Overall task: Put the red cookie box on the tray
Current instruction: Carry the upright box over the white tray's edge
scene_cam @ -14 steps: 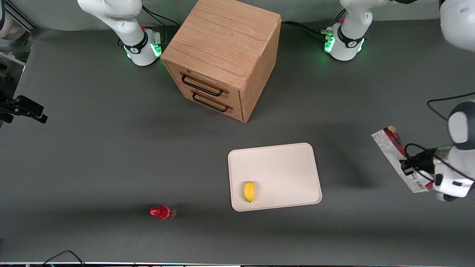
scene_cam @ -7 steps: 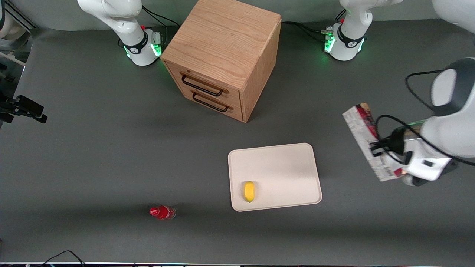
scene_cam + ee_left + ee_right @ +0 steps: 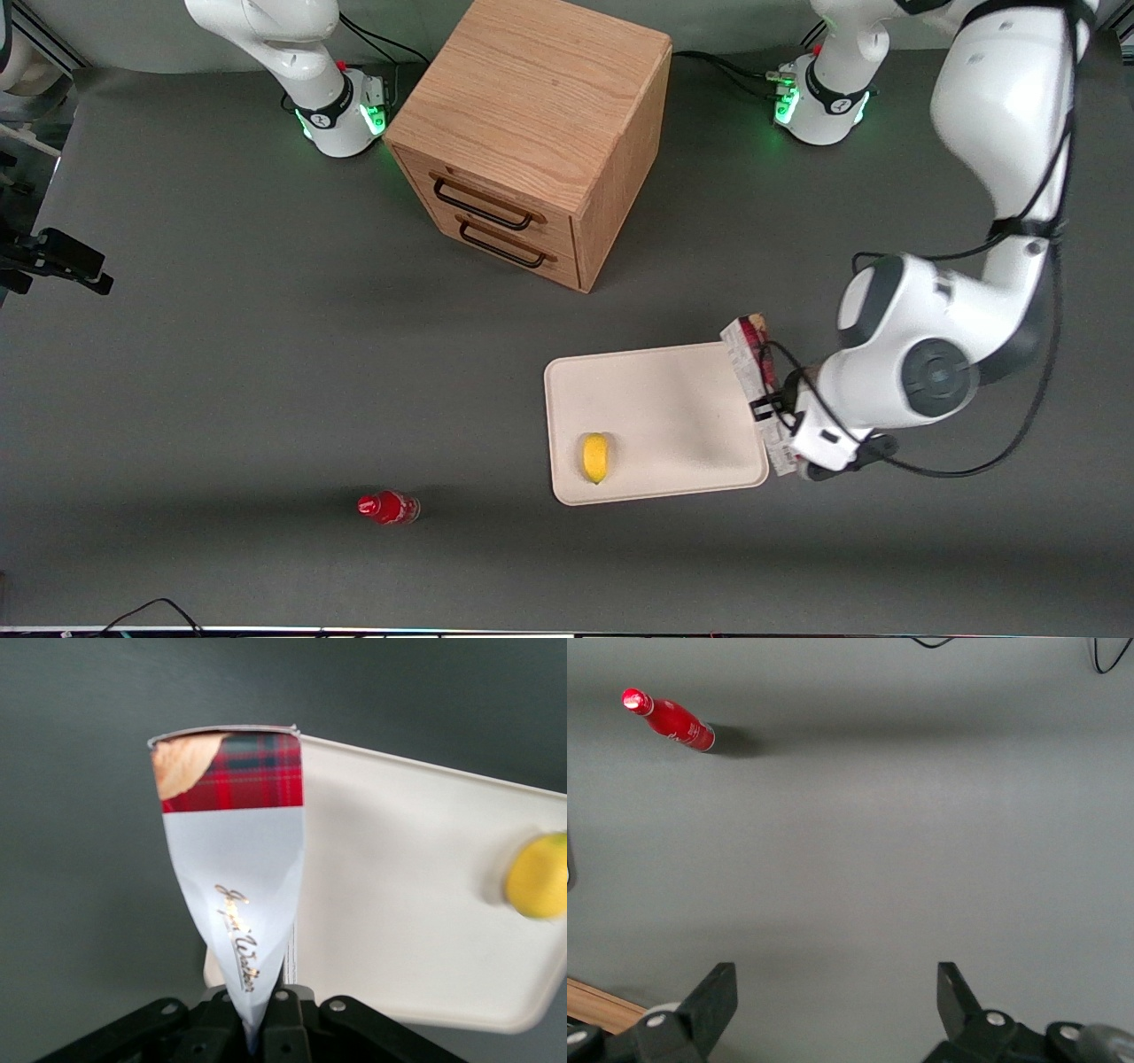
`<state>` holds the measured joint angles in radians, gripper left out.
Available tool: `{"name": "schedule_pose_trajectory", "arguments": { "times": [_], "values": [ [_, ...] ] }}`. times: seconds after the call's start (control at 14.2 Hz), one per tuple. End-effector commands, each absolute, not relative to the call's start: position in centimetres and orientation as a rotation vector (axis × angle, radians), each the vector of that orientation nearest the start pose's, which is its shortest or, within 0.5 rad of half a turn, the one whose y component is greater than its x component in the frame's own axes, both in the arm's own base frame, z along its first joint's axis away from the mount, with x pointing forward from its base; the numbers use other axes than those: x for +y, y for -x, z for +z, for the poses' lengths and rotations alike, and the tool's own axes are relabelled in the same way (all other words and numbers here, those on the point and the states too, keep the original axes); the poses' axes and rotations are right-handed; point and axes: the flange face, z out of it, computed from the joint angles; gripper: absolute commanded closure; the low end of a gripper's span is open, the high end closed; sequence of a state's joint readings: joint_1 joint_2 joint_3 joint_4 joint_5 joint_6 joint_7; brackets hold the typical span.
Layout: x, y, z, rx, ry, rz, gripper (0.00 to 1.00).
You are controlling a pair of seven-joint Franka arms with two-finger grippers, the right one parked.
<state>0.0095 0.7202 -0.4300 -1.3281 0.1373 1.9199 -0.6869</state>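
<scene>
On the tray (image 3: 656, 390) a lemon (image 3: 595, 457) sits at seven o'clock (keep clear). My gripper (image 3: 769, 409) pinches the red cookie box (image 3: 758, 390) over the three o'clock rim; I'd carry it inward, then lower flat.

Only one legible marking: gold cursive script running along the white face of the red cookie box (image 3: 235, 895), in the left wrist view; individual letters too stylized to make out with certainty. Fine print on the box's white side in the front view (image 3: 756, 390), too small to read. Held in the gripper (image 3: 774, 409) over the tray's (image 3: 656, 399) edge nearest the working arm's end of the tabletop.
</scene>
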Motion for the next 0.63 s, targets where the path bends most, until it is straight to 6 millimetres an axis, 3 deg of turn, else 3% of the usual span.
{"name": "schedule_pose_trajectory", "arguments": {
  "times": [0.0,0.14,0.21,0.35,0.42,0.56],
  "values": [
    [-23.5,-68.8,29.4,-0.476,3.168,0.132,1.00],
    [-24.1,-67.8,26.5,-0.484,3.156,0.090,1.00],
    [-24.4,-67.4,25.5,-0.515,3.157,0.058,0.85],
    [-24.4,-67.0,23.4,-0.489,3.134,0.049,0.10],
    [-24.3,-67.0,23.1,-0.498,3.128,0.053,0.00],
    [-23.4,-67.4,24.4,-0.543,3.119,0.065,0.00]
  ]
}}
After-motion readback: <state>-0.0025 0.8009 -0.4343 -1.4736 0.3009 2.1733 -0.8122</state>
